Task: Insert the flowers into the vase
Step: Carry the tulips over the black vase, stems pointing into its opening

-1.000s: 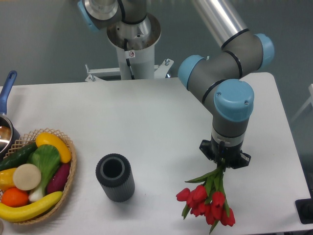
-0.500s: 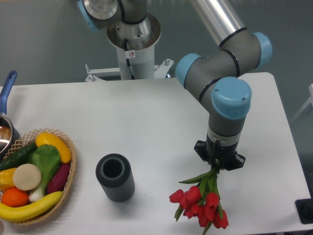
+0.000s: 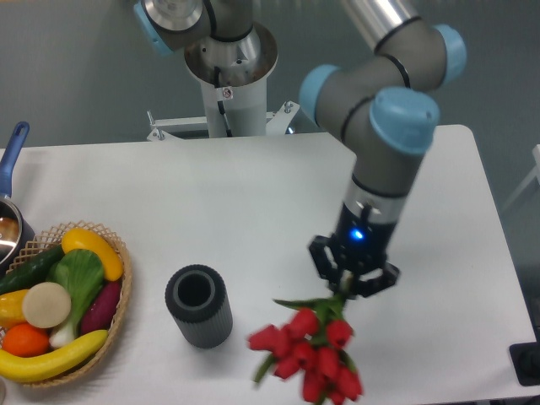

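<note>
The flowers (image 3: pixel 308 354), clamped by the stems in my gripper (image 3: pixel 350 283), have swung left over the past second and hang blooms-down above the tabletop (image 3: pixel 253 194), nearer the vase (image 3: pixel 198 305) but not yet above its mouth.

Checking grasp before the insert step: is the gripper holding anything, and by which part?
Yes. The gripper holds the flowers by the stem ends, with the red heads hanging below, to the right of the vase.
</note>
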You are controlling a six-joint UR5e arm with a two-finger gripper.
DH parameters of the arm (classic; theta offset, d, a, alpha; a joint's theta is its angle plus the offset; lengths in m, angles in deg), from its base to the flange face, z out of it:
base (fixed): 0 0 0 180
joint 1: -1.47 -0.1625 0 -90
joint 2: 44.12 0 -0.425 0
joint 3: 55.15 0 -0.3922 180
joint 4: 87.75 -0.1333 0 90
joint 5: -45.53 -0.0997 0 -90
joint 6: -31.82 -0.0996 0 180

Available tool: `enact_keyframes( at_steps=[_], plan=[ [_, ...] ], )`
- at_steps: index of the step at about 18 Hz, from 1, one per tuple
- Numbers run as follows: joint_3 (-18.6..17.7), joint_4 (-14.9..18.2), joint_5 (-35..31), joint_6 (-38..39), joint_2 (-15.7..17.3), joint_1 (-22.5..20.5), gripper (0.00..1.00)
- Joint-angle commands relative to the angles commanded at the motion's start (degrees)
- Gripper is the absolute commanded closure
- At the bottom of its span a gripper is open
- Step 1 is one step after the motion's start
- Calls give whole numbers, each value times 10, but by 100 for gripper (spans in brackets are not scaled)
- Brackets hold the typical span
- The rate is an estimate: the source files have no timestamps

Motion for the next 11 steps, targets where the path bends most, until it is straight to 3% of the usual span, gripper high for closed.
enact_keyframes(
  at_steps=[7, 11],
  plan=[
    [2, -11, 138, 37, 33, -13, 100],
    [0, -68, 197, 84, 43, -12, 100]
  ],
)
